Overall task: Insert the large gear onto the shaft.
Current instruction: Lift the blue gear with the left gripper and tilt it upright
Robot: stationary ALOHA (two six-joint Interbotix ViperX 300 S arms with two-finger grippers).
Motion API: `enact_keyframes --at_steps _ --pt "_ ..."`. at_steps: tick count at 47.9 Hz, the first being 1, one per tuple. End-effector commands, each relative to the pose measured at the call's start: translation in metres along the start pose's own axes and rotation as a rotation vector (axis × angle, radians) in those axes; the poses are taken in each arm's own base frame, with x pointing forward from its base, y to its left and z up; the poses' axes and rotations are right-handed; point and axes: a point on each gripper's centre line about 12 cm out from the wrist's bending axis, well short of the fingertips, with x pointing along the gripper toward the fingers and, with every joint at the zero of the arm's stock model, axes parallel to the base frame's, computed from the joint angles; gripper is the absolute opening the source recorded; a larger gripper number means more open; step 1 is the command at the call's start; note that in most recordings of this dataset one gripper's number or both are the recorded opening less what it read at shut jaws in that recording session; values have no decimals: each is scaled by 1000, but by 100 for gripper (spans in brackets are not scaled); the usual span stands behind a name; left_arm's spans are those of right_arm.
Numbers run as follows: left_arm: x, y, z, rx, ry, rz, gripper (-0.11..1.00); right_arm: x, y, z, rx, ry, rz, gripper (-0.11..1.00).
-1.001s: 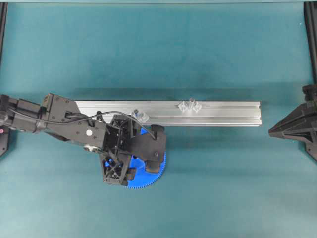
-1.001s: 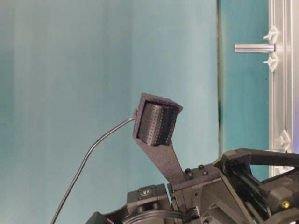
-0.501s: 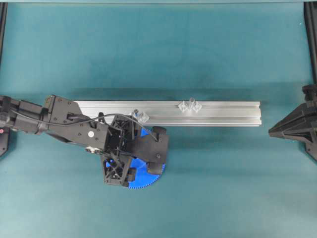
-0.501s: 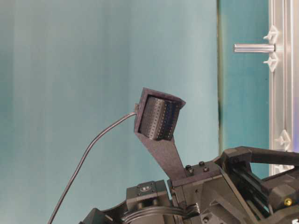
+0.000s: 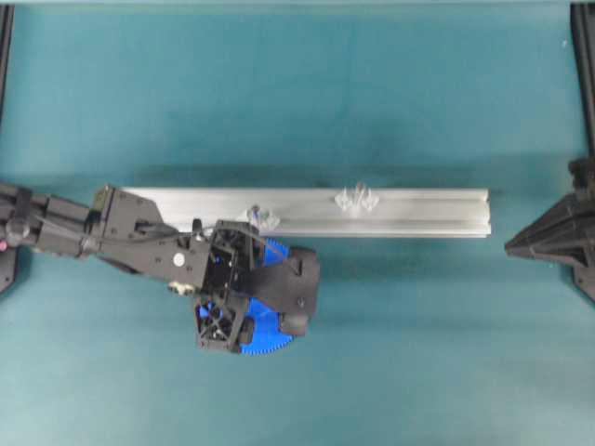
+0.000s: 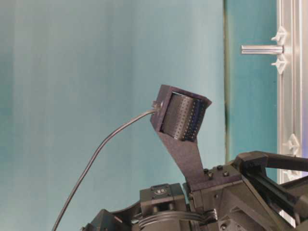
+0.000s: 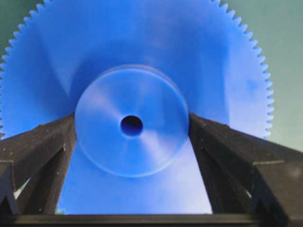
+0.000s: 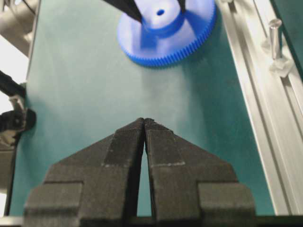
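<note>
The large gear [image 5: 268, 336], a bright-blue toothed disc, lies flat on the teal mat just in front of the rail. In the left wrist view its raised hub [image 7: 109, 142] sits between my left gripper's [image 7: 131, 126] two fingers [image 7: 42, 142]. The jaws stand wide open on either side of the hub. From overhead the left gripper [image 5: 263, 311] covers most of the gear. The shaft [image 5: 358, 197], a thin upright grey pin on a clear winged base, stands on the rail further right, also as shaft [image 8: 275, 32]. My right gripper [image 8: 144, 120] is shut and holds nothing, parked at the right edge [image 5: 511, 246].
A long aluminium rail [image 5: 418, 214] crosses the middle of the mat. A second, shorter pin [image 5: 261, 218] stands on it close behind the left gripper. The left arm [image 5: 112, 228] and its cable reach in from the left edge.
The left gripper has shifted a little right and toward the front over the gear, jaws still open. The right arm has not moved.
</note>
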Motion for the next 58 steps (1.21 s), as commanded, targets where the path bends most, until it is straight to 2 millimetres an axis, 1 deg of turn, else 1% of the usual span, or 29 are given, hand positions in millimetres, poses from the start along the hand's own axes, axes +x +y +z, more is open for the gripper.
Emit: enact_keyframes --at_steps 1,8,20,27,31,41,52,58 --pt "1 -3 -3 8 14 -2 94 0 2 4 11 -9 6 11" --pt "4 -2 0 -4 6 -2 94 0 2 3 10 -9 5 11" --pt "-1 -2 4 -5 -28 -2 91 0 2 4 11 -11 6 11" --pt "-3 -2 5 -1 -34 -3 84 0 2 3 11 -9 6 11" --pt "-4 -2 5 1 -35 -2 78 0 2 3 11 -9 6 11" --pt "-7 -2 9 7 -54 -2 78 0 2 3 10 -9 5 11" --pt "-22 -2 21 8 -115 -2 78 0 2 3 11 -9 6 11" --pt "-26 -2 20 6 -121 -2 78 0 1 2 11 -7 4 11"
